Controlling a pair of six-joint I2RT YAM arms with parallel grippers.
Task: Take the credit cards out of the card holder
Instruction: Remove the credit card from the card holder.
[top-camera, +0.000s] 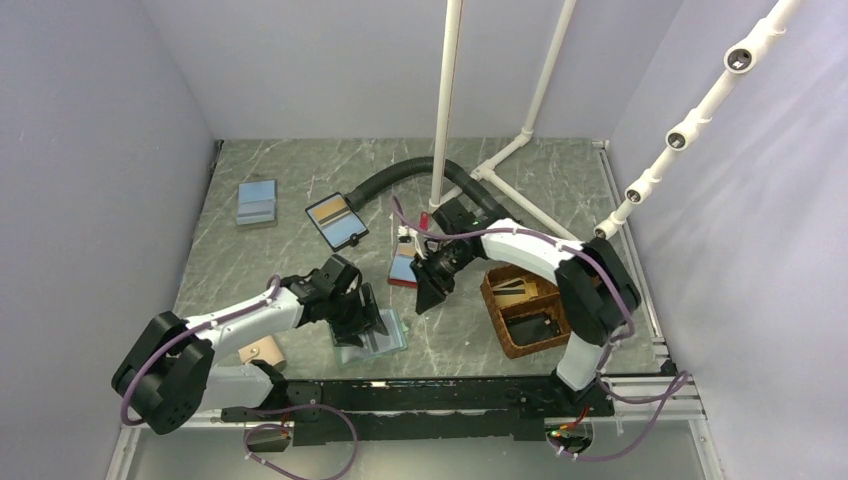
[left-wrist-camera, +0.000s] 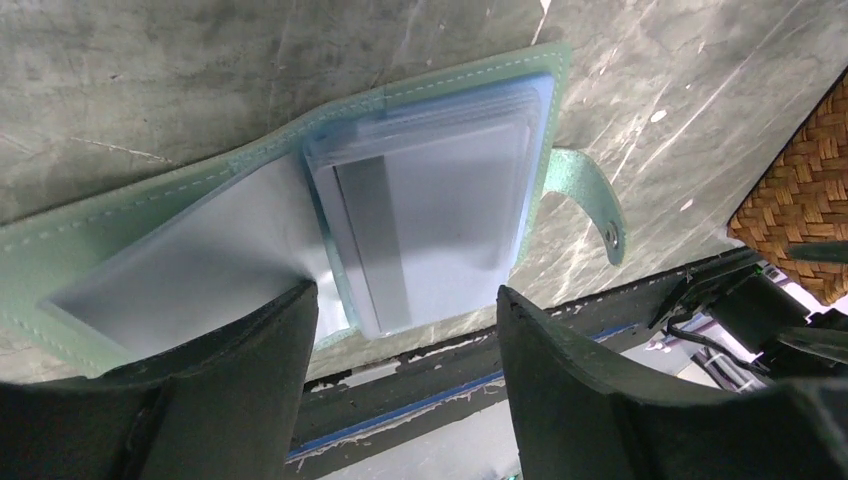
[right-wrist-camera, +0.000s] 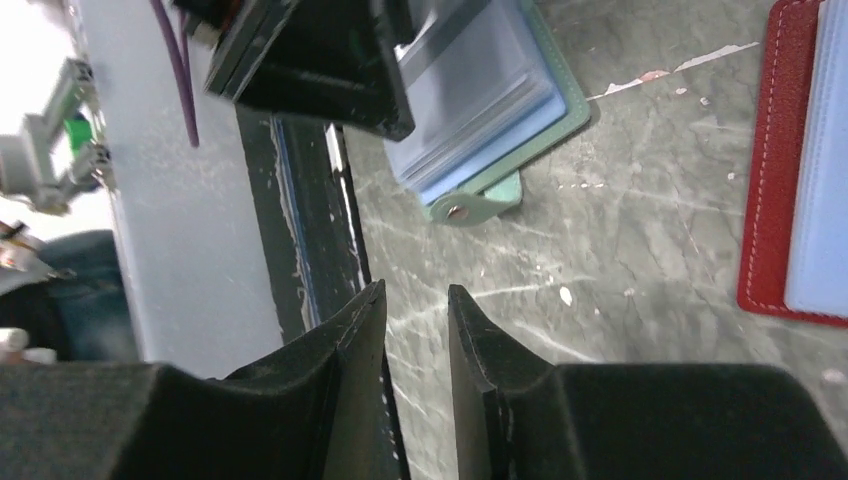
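Note:
The teal card holder (top-camera: 388, 338) lies open on the table near the front edge. In the left wrist view its green leather cover (left-wrist-camera: 150, 215) frames clear sleeves with pale blue-grey credit cards (left-wrist-camera: 450, 210) stacked inside, and the snap tab (left-wrist-camera: 590, 195) sticks out to the right. My left gripper (left-wrist-camera: 405, 300) hovers right over it, open, with its fingertips on either side of the near end of the card stack and nothing clamped. My right gripper (right-wrist-camera: 415, 290) hangs over bare table a little to the right, jaws a narrow gap apart and empty. The holder (right-wrist-camera: 560, 110) shows at the top of the right wrist view.
A red-edged holder (top-camera: 405, 265) lies just behind my right gripper and also shows in the right wrist view as the red-edged holder (right-wrist-camera: 765, 200). A black-edged holder (top-camera: 335, 220) and a pale blue stack (top-camera: 257, 202) sit further back left. A wicker basket (top-camera: 520, 310) stands on the right, white pipes (top-camera: 445, 100) behind.

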